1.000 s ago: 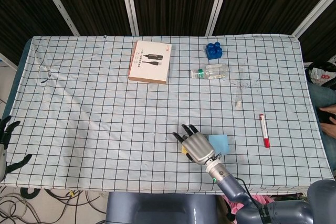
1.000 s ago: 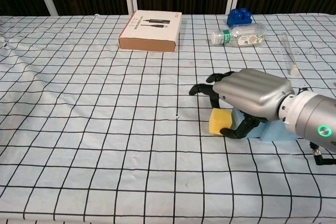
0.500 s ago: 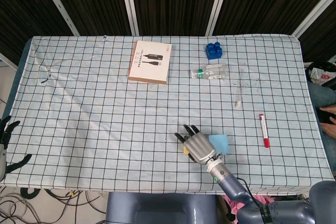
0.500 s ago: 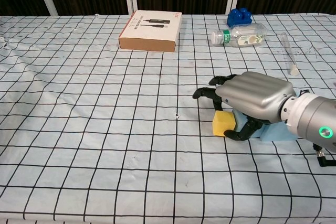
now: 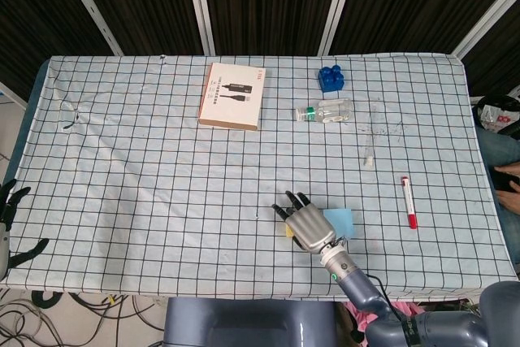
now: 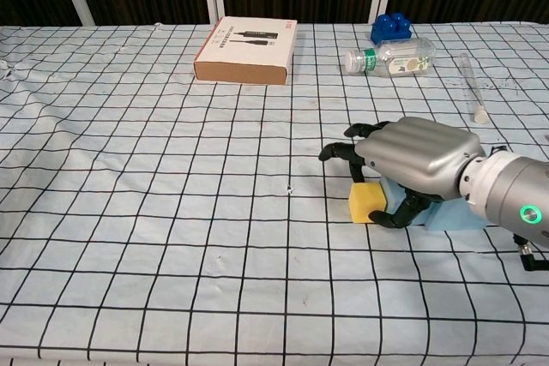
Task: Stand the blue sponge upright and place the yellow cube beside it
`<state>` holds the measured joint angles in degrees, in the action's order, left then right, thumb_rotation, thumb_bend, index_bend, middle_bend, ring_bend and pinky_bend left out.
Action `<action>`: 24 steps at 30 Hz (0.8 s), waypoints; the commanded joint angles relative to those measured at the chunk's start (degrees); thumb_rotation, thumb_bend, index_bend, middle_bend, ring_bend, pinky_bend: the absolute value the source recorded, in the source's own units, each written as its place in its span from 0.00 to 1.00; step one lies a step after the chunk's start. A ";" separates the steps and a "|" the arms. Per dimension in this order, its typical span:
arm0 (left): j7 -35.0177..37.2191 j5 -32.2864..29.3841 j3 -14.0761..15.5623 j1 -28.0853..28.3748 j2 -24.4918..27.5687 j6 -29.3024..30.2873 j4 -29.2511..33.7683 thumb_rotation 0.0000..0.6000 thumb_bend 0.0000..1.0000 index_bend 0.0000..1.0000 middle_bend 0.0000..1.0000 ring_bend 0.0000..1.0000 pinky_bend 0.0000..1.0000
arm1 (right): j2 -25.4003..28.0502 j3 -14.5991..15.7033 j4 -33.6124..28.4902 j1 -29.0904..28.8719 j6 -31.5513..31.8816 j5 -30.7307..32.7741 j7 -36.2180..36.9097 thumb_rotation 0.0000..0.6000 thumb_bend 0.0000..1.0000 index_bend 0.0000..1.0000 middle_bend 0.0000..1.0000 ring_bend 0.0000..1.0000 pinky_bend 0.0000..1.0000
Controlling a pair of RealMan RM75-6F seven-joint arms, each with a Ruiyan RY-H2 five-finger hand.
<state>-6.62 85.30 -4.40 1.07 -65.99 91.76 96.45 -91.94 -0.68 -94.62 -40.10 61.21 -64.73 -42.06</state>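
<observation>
Right hand (image 6: 418, 163) curled over the cube (image 6: 365, 203) – thumb and fingers holding it, right against the sponge (image 5: 340, 220) on the table (image 6: 129, 212).

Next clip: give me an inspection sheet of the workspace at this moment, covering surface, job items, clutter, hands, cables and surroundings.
Surface: table under a rumpled white grid cloth.
Job's things: yellow cube on the cloth against the blue sponge; sponge mostly hidden, pose unclear.
Clutter: flat box, blue brick, lying plastic bottle, clear tube, red marker.
Hands: right hand arched over the cube, grasp unclear; left hand off the left edge, fingers spread, holding nothing.
Cables: loose cables on the floor.
Surroundings: dark panelled backdrop.
</observation>
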 commanded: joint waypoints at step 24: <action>0.09 -0.17 -0.13 -0.10 0.06 0.22 0.02 1.00 0.11 0.16 0.06 0.00 0.00 | 1.93 0.09 -4.57 0.33 -0.41 -2.45 -0.43 1.00 0.31 0.13 0.28 0.00 0.12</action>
<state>-6.55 85.14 -4.52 0.99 -65.94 91.96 96.47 -90.19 -0.76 -98.93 -39.78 60.82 -66.97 -42.29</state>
